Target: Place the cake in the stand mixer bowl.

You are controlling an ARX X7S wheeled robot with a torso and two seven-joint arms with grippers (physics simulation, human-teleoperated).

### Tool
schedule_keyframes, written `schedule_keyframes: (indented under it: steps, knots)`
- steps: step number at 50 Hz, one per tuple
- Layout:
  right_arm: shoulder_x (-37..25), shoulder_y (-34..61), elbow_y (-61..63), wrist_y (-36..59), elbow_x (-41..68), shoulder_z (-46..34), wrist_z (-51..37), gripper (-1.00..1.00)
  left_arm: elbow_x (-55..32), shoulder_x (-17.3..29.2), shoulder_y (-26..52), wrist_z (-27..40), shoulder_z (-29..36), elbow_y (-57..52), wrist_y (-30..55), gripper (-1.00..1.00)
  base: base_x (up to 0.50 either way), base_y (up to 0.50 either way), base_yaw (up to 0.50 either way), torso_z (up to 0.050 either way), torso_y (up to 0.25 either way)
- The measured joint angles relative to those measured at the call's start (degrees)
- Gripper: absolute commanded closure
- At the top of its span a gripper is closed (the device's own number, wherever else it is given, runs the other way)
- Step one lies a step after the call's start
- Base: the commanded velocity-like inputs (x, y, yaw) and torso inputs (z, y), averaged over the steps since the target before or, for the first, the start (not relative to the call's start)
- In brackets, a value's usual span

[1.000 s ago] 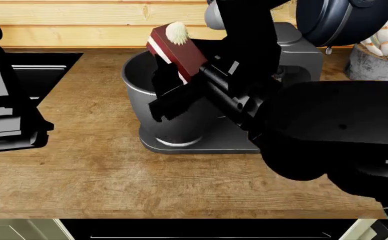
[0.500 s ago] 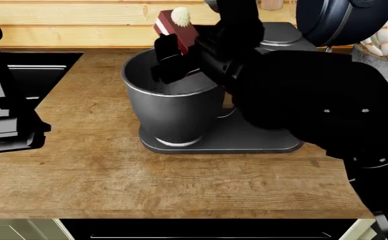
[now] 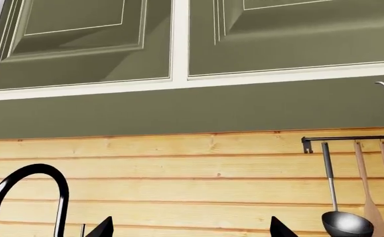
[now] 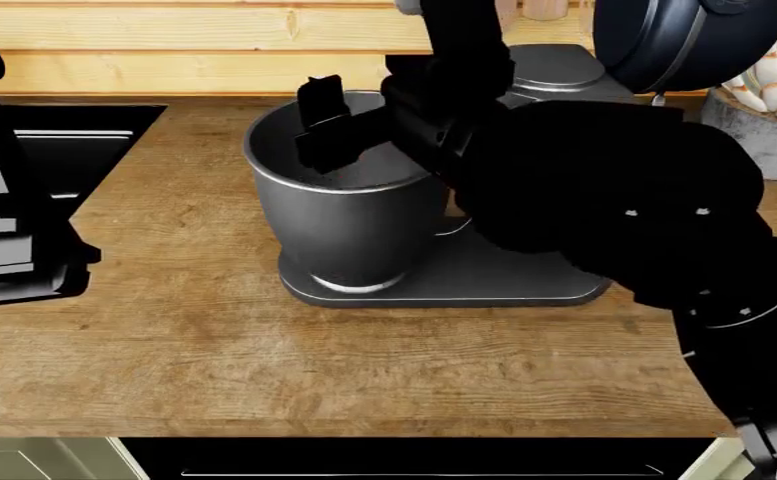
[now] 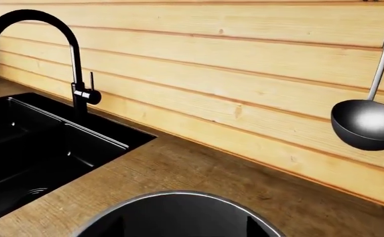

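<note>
While the left wrist view lists only cabinets, faucet and ladle, no cake shows. Head view: right tool over the stand mixer bowl, fingers seemingly apart, nothing between them; left tool idle, state untellable. Right wrist view: bowl rim, sink. Cake unseen, presumably inside; risk: fingers clipping the rim, shifting the bowl on the counter.

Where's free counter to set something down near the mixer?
Bare wood spans the counter in front of the mixer base, and between the stand mixer bowl and the sink. It is crowded at the bowl rim, where the right hand hovers, and by the succulent pot.
</note>
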State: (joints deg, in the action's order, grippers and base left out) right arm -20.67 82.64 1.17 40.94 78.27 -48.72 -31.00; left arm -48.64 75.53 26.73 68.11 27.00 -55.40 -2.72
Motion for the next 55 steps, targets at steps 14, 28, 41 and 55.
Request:
schedule_keyframes:
  steps: [14,28,41,55]
  knots:
    - [-0.2,-0.2,1.0,-0.1,0.9,0.1,-0.1,-1.00,0.2,-0.1,-0.3,-0.1,0.0,0.0,0.0,-1.00,0.00,0.00,0.00,0.000,0.000]
    - [-4.0,-1.8,9.9,0.2,6.8,2.6,-2.8,-1.00,0.0,-0.2,-0.1,-0.1,-0.1,-0.1,0.3,-1.00,0.00,0.00,0.00,0.000,0.001]
    - [-13.3,-2.9,27.2,-0.8,16.4,9.9,-10.6,-1.00,-0.4,-1.0,1.0,-0.4,0.0,-0.3,1.6,-1.00,0.00,0.00,0.00,0.000,0.000]
    - [-29.2,-1.0,44.6,-5.8,30.6,22.2,-19.4,-1.00,-1.0,-1.8,2.6,-0.6,0.2,-0.9,3.3,-1.00,0.00,0.00,0.00,0.000,0.000]
